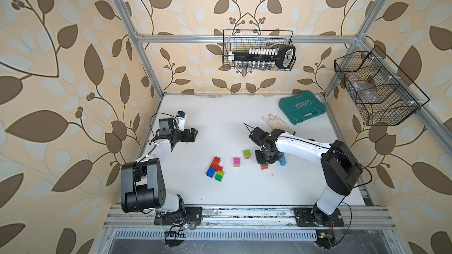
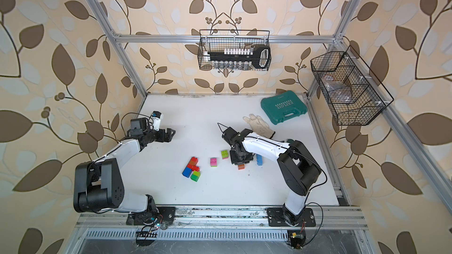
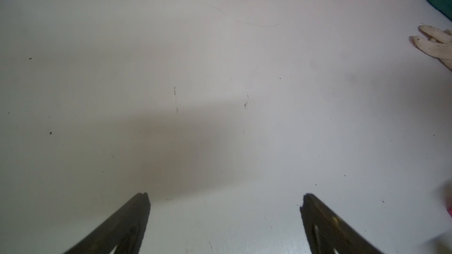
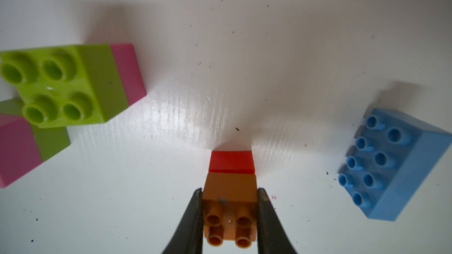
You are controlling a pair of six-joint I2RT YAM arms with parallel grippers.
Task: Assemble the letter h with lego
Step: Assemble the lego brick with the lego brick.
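My right gripper [image 4: 230, 191] is shut on an orange lego brick [image 4: 231, 206] that sits on a red brick [image 4: 231, 164]. In both top views this small stack [image 1: 264, 166] [image 2: 241, 166] peeks out below the gripper, right of the table's centre. A light blue long brick [image 4: 391, 164] [image 1: 282, 160] lies just to its right. To its left stand a lime-on-pink stack [image 4: 63, 84] [image 1: 246, 154] and a pink-topped stack [image 1: 236, 161]. Further left, joined orange, red, blue and green bricks [image 1: 215, 168] lie together. My left gripper [image 1: 195, 134] [image 3: 225, 199] hangs open over bare table at the far left.
A teal plastic case [image 1: 302, 107] lies at the back right, with a white glove [image 1: 276, 122] in front of it, behind my right wrist. Wire baskets hang on the back wall [image 1: 258, 50] and the right wall [image 1: 376, 89]. Metal frame rails border the white table [image 1: 220, 123].
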